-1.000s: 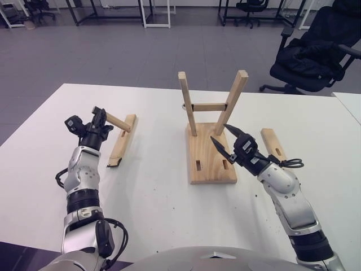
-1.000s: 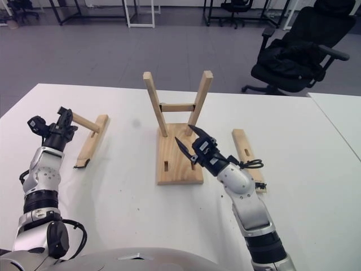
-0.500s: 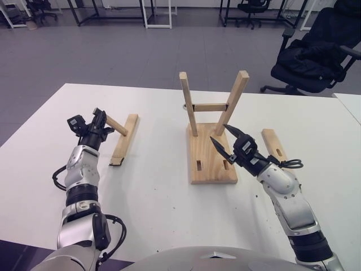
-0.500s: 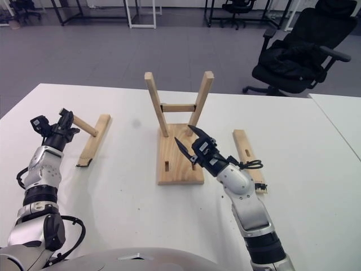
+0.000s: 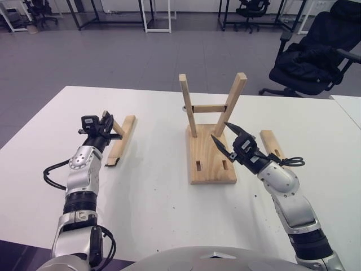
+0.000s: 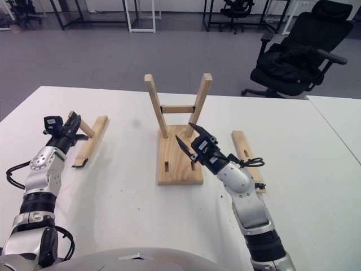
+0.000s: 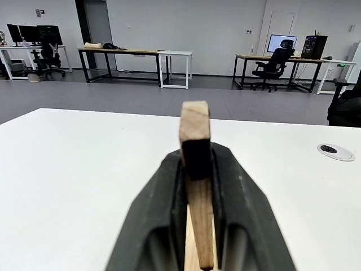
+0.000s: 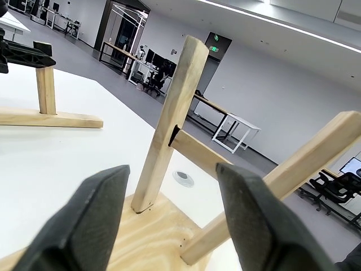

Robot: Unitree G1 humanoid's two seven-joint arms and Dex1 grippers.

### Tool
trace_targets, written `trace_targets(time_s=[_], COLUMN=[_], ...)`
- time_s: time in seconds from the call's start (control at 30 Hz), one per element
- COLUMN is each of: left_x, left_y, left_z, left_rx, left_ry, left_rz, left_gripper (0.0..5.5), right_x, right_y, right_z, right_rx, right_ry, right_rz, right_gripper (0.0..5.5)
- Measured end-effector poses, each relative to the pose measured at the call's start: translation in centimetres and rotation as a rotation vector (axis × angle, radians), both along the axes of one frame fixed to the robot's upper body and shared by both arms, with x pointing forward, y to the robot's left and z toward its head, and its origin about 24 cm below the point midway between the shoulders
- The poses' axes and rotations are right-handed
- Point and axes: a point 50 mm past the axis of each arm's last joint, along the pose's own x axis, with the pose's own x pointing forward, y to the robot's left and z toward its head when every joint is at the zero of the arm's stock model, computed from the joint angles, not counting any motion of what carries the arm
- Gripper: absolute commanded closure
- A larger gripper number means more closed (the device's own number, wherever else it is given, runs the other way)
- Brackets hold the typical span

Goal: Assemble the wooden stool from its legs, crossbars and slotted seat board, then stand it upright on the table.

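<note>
The slotted seat board (image 5: 212, 160) lies flat mid-table with two legs (image 5: 186, 104) standing up from its far end, joined by a crossbar (image 5: 209, 107). My right gripper (image 5: 225, 139) hovers open just over the board's right side, in front of the right-hand leg (image 5: 233, 101). On the left, a loose leg (image 5: 122, 139) lies on the table with a short crossbar (image 5: 113, 127) sticking out of it; my left gripper (image 5: 104, 126) is shut on that crossbar (image 7: 194, 169). Another loose leg (image 5: 273, 145) lies right of the board.
The white table (image 5: 152, 203) has bare room in front and to the far left. A round cable grommet (image 7: 334, 149) sits in the tabletop. A black office chair (image 5: 316, 51) stands beyond the table's far right corner.
My left gripper has moved down slightly, and the leg piece has stayed about where it was. The right gripper stays open in place.
</note>
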Motion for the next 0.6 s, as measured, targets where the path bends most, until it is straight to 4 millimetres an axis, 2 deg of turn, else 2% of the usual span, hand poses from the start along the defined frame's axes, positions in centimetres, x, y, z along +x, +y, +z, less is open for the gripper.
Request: trace_targets(time_s=[0.17, 0.43, 0.47, 0.5, 0.53, 0.57, 0.6], left_x=[1.2, 1.1, 0.9, 0.8, 0.3, -1.2, -1.0], left_y=[0.1, -0.2, -0.2, -0.2, -0.2, -0.6, -0.7], left_z=[1.1, 0.5, 0.5, 0.5, -0.7, -3.6, -3.3], left_rx=[-0.019, -0.013, -0.009, -0.009, -0.019, -0.048, -0.035], left_ry=[0.058, 0.067, 0.061, 0.057, 0.124, 0.224, 0.215], left_rz=[0.003, -0.004, -0.002, -0.002, -0.001, 0.005, 0.0], left_gripper=[5.11, 5.11, 4.74, 4.61, 4.39, 4.27, 4.16], right_x=[0.5, 0.8, 0.7, 0.7, 0.7, 0.7, 0.8], right_y=[0.0, 0.2, 0.2, 0.3, 0.3, 0.3, 0.3], right_z=[0.1, 0.3, 0.3, 0.3, 0.3, 0.3, 0.2], right_rx=[-0.027, -0.045, -0.048, -0.051, -0.053, -0.055, -0.053], right_ry=[-0.014, -0.04, -0.04, -0.04, -0.041, -0.041, -0.04], right_rz=[-0.011, -0.007, -0.003, 0.0, 0.001, 0.0, 0.0], right_gripper=[2.66, 2.66, 2.66, 2.66, 2.66, 2.66, 2.66])
